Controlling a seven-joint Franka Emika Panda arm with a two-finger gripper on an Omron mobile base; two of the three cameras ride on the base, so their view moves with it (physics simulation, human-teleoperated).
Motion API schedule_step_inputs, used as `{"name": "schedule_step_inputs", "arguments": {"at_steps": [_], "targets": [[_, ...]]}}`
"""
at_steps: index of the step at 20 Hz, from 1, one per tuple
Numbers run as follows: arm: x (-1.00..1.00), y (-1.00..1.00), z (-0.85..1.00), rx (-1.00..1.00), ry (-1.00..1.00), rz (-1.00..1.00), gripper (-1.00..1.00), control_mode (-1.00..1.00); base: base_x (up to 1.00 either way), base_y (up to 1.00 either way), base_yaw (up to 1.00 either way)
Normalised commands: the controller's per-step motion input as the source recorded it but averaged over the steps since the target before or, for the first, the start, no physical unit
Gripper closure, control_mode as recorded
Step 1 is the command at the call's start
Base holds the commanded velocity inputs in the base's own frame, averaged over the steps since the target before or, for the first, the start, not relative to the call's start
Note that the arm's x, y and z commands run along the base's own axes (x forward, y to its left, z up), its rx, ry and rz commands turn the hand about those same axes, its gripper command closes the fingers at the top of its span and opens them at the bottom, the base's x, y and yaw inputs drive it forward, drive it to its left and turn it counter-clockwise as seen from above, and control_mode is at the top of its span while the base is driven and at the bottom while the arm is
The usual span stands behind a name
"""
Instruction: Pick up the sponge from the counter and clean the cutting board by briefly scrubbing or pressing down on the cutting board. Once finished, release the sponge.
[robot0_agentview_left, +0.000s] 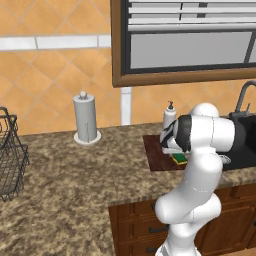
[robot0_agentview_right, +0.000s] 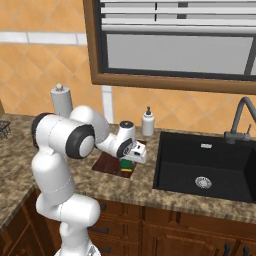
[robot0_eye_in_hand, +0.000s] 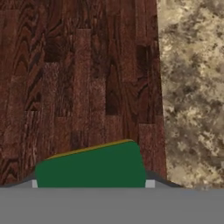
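The sponge shows its dark green top with a yellow edge low in the hand view, spanning the gap between the fingers. It rests on the cutting board, close to the board's edge beside the granite counter. From the right base view, my gripper points down over the sponge on the reddish-brown cutting board. From the left base view, the sponge peeks out under the hand on the cutting board. The gripper appears shut on the sponge.
A black sink with a faucet lies just right of the board. A soap dispenser stands behind the board, a paper towel holder further left, and a wire basket at the far left.
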Motion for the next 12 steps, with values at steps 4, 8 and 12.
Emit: {"name": "schedule_step_inputs", "arguments": {"at_steps": [4,8,12], "targets": [[0.25,-0.02,-0.19,0.0,0.0,-0.09,1.0,-1.0,0.0,0.0,0.0],[0.0,0.02,-0.67,0.0,0.0,-0.09,1.0,-1.0,0.0,0.0,0.0],[0.11,0.03,-0.16,0.0,0.0,-0.06,1.0,-1.0,0.0,0.0,0.0]]}}
